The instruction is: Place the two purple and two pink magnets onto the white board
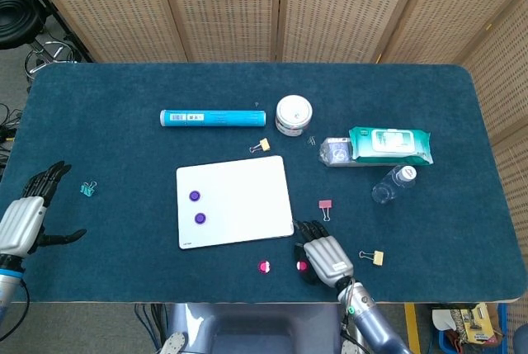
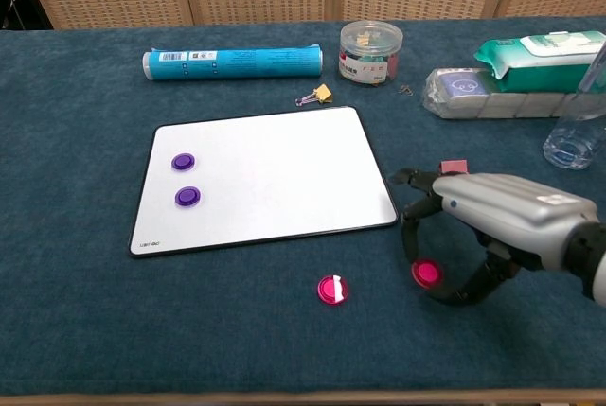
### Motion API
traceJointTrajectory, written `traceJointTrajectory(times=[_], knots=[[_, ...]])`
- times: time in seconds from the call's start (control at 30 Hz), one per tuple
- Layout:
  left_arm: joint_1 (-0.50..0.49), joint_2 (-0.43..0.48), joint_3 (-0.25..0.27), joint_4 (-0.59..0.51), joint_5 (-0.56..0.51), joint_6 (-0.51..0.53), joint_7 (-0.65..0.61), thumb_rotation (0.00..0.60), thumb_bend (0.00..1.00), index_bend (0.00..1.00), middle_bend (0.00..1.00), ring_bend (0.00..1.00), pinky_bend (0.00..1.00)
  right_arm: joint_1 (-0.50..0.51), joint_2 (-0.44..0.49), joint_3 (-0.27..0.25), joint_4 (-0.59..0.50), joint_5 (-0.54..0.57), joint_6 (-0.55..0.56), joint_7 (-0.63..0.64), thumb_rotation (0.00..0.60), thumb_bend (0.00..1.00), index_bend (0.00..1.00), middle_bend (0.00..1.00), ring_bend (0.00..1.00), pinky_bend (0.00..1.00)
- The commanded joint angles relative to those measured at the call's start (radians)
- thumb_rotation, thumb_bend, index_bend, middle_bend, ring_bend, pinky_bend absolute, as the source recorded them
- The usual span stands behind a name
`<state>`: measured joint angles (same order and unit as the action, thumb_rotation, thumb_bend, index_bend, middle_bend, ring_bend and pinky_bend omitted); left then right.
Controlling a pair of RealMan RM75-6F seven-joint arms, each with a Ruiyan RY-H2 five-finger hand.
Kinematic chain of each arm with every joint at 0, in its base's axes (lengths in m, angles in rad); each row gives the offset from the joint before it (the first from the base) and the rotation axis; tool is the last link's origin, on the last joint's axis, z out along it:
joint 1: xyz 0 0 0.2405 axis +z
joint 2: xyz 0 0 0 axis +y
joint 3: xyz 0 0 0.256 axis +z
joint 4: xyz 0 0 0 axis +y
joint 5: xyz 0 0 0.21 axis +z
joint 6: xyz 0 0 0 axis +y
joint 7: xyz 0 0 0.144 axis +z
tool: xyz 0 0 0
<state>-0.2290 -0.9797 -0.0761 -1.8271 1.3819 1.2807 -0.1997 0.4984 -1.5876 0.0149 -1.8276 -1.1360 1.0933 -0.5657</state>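
Two round purple magnets (image 2: pixel 181 162) already on the flat white board (image 2: pixel 275 174), up-left of the right hand (image 2: pixel 492 226); pinching one round pink magnet (image 2: pixel 426 273), other pink magnet (image 2: pixel 331 290) just left; left hand (image 1: pixel 23 220) spread, empty

white board (image 2: pixel 275 174): we see it flat on the surface
purple magnets (image 2: pixel 183 162) (image 2: pixel 187 197): both on its left part
pink magnets (image 2: pixel 331 289) (image 2: pixel 426 273): off the board, one pinched by the right hand (image 2: pixel 492 226)
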Motion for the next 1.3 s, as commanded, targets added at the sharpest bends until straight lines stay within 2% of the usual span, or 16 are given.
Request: traceJointTrajectory(times=[0.03,0.17,0.27,0.4,0.67,0.8,1.07,1.2,1.3], knots=[[0.000,0.000,0.000,0.000,0.000,-0.001,0.001,0.600,0.09,0.00,0.00,0.00,0.00,0.045,-0.020,0.072,-0.015,0.048,-0.007,-0.040,0.600,0.39,0.58,0.00,0.00,0.00],[-0.001,0.001,0.002,0.000,0.002,-0.006,-0.002,0.600,0.09,0.00,0.00,0.00,0.00,0.094,-0.048,0.129,-0.001,0.111,-0.014,-0.099,0.600,0.41,0.59,0.00,0.00,0.00],[-0.001,0.002,0.000,0.001,-0.001,-0.006,-0.005,0.600,0.09,0.00,0.00,0.00,0.00,0.151,-0.086,0.192,0.027,0.199,-0.029,-0.149,0.600,0.43,0.59,0.00,0.00,0.00],[0.000,0.003,-0.002,0.004,-0.006,-0.006,-0.006,0.600,0.09,0.00,0.00,0.00,0.00,0.216,-0.126,0.250,0.064,0.298,-0.033,-0.200,0.600,0.44,0.60,0.00,0.00,0.00],[-0.007,0.002,-0.007,0.011,-0.023,-0.023,-0.008,0.600,0.09,0.00,0.00,0.00,0.00,0.313,-0.199,0.307,0.134,0.398,-0.042,-0.226,0.600,0.47,0.60,0.00,0.00,0.00],[-0.008,0.004,-0.008,0.014,-0.024,-0.027,-0.017,0.600,0.09,0.00,0.00,0.00,0.00,0.346,-0.245,0.320,0.193,0.426,-0.042,-0.216,0.600,0.47,0.60,0.00,0.00,0.00],[-0.004,0.014,-0.008,0.020,-0.023,-0.030,-0.044,0.600,0.09,0.00,0.00,0.00,0.00,0.368,-0.349,0.268,0.340,0.343,-0.013,-0.162,0.600,0.48,0.61,0.00,0.00,0.00],[-0.003,0.019,-0.011,0.026,-0.023,-0.028,-0.061,0.600,0.09,0.00,0.00,0.00,0.00,0.372,-0.363,0.266,0.368,0.342,-0.014,-0.154,0.600,0.48,0.59,0.00,0.00,0.00],[-0.003,0.022,-0.012,0.030,-0.024,-0.032,-0.070,0.600,0.09,0.00,0.00,0.00,0.00,0.372,-0.362,0.260,0.382,0.342,-0.012,-0.156,0.600,0.48,0.54,0.00,0.00,0.00]])
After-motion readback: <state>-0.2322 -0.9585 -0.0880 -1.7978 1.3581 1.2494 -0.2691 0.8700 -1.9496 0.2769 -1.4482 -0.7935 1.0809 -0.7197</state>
